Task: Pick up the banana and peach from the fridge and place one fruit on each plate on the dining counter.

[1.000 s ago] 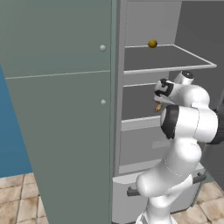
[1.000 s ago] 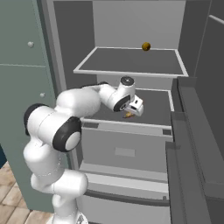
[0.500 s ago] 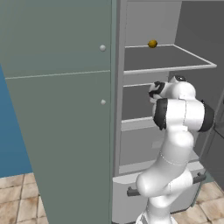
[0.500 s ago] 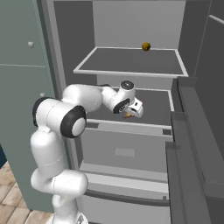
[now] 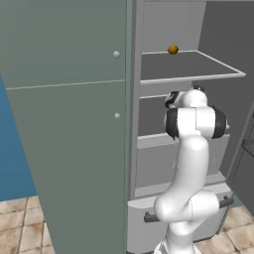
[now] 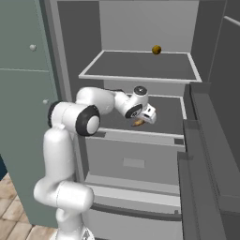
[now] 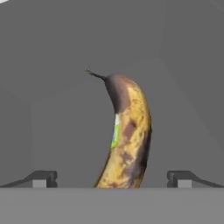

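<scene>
Arm is reaching into the open fridge (image 6: 140,154), with the gripper (image 6: 146,118) sitting mid-frame in the right base view, just above the middle shelf (image 6: 171,112). Its fingers are spread wide with nothing pinched. In the hand view the banana (image 7: 127,140) lies in the centre of the frame, right between the two fingertips (image 7: 41,178), stem end pointing to the upper left. A small olive-yellow ball (image 6: 156,49) sits on the top shelf (image 6: 140,65), upper middle of the frame.
</scene>
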Available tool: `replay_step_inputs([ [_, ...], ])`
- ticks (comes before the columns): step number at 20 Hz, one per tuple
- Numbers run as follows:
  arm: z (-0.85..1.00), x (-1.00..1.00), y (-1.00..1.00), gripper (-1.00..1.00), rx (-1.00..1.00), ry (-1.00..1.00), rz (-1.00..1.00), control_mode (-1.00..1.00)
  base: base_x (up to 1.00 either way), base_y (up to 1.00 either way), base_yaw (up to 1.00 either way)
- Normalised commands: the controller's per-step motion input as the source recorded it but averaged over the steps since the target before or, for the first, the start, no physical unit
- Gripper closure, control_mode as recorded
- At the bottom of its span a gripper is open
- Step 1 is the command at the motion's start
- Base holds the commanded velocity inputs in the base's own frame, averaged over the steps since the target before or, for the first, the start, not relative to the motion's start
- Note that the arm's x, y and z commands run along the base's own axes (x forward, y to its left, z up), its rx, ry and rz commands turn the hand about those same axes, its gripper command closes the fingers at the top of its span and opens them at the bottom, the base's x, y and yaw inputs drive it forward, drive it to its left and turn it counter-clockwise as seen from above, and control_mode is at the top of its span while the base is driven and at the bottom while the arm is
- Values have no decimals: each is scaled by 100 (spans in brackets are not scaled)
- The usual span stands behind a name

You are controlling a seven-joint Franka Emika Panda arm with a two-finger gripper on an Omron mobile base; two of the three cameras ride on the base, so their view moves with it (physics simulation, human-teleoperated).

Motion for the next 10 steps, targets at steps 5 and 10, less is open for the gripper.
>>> replay_step_inputs([
  [5,-29,32,-21,-100,0,7,-2,-100,0,0,0],
  [10,-19,37,-1,-100,0,5,-1,-100,0,0,0],
])
